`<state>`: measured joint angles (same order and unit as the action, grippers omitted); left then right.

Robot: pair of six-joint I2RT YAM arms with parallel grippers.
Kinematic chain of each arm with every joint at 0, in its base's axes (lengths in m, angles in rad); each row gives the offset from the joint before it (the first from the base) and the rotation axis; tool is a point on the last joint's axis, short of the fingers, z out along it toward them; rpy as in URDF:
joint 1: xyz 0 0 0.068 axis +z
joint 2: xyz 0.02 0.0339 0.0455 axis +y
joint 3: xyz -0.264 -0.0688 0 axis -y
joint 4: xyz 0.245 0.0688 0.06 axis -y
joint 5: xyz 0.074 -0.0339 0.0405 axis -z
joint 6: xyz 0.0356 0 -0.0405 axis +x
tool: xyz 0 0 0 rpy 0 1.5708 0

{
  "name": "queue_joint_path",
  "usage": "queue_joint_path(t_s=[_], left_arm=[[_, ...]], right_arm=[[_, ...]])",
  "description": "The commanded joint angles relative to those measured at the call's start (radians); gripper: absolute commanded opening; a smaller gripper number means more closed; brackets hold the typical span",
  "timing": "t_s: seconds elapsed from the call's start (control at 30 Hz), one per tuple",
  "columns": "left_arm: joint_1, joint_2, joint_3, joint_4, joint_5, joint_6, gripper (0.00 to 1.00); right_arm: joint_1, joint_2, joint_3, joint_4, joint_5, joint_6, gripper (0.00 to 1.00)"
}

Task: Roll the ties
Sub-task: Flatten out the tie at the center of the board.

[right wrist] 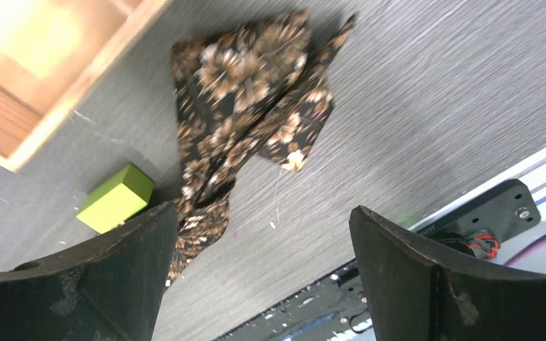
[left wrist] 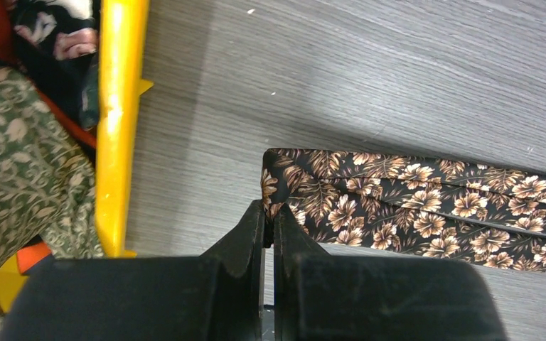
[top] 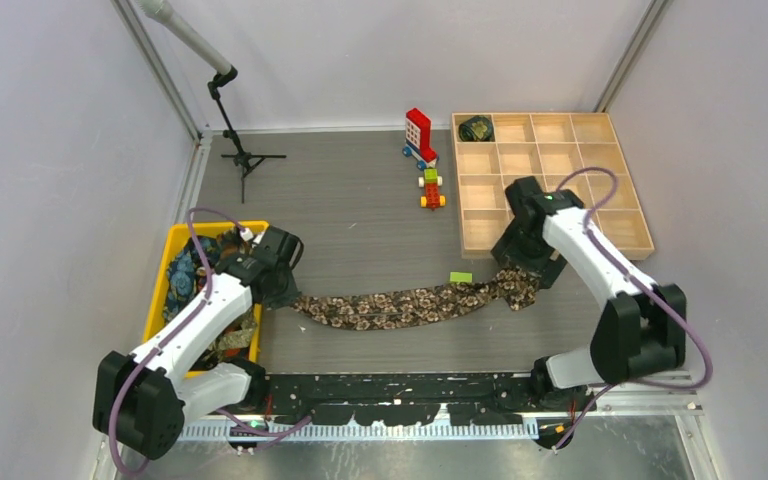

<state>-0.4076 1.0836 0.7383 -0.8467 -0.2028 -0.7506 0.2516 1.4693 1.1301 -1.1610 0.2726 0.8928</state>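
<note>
So the brown floral tie (top: 400, 305) lies across the lower middle of the top view, folded middle by the yellow bin (top: 156, 296) at left, wide end crumpled at right. The left gripper (left wrist: 270, 213) is pinched almost closed on the folded end's edge, and the right gripper (right wrist: 263, 213) hangs wide open and empty over the crumpled end. Looks light, floppy and slippery imo, so I'd take it by the flat folded end and roll from there

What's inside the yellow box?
A heap of loose ties: a green patterned one, a dark flowery one, something orange. From above, the left arm covers part of the yellow box, so whatever lies under the heap stays hidden.
</note>
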Motion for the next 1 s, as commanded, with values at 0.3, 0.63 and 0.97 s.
queue_joint_path(t_s=[0.3,0.63,0.97], left_arm=[[0.095,-0.143,0.017,-0.095,-0.071,-0.072,0.0],[0.113,-0.148,0.01,-0.085,-0.031,-0.061,0.0],[0.113,-0.153,0.006,-0.077,-0.024,-0.053,0.0]], right_arm=[[-0.308,-0.413,-0.368,0.448,-0.16,0.046,0.81],[-0.357,-0.415,-0.557,0.741,-0.319,0.203,0.82],[-0.361,-0.275,-0.634,0.897,-0.367,0.277,0.77]])
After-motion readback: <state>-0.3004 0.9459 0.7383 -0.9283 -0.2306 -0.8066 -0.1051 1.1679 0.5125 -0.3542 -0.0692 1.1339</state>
